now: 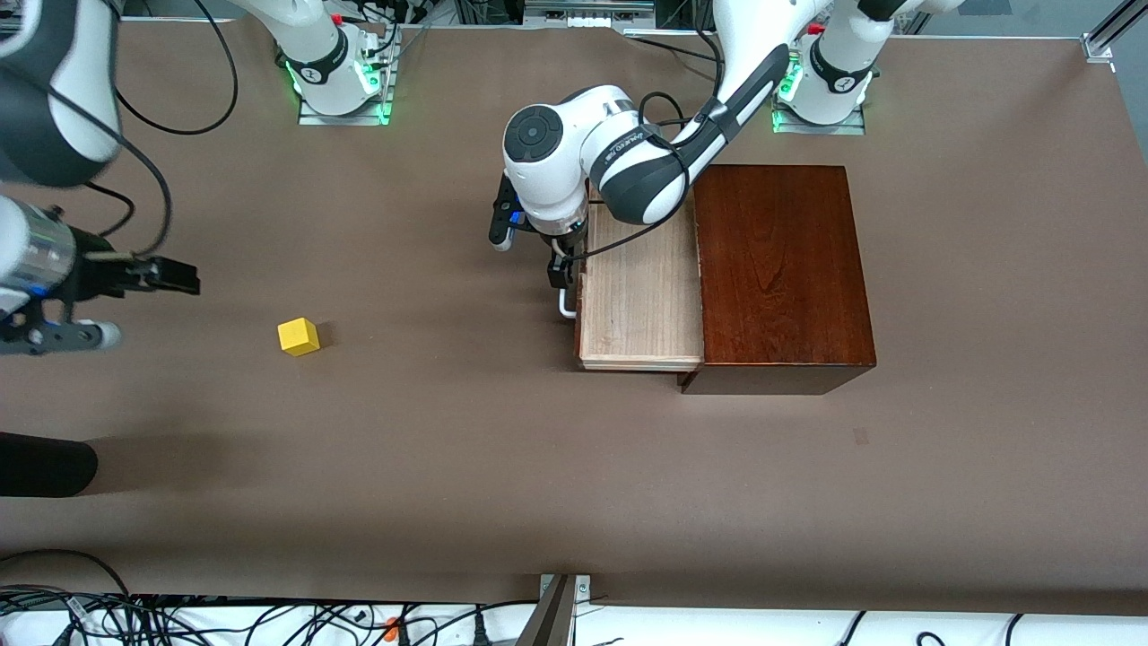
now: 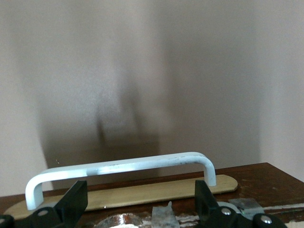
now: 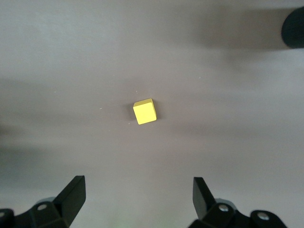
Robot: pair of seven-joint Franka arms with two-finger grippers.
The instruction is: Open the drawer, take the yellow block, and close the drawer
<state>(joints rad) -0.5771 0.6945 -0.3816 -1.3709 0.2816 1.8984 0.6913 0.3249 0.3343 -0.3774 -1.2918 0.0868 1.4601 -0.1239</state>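
Brown table (image 1: 448, 449): yellow block (image 1: 298, 336) out; handle (image 2: 118, 168) seemingly ungripped, wrist-only.

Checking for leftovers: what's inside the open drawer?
The drawer shows only bare pale wood; the left gripper is at its handle. The part within the box is hidden.

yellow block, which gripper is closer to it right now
Right. The right gripper hangs open high above the table, toward the right arm's end. The left gripper is open at the drawer handle.
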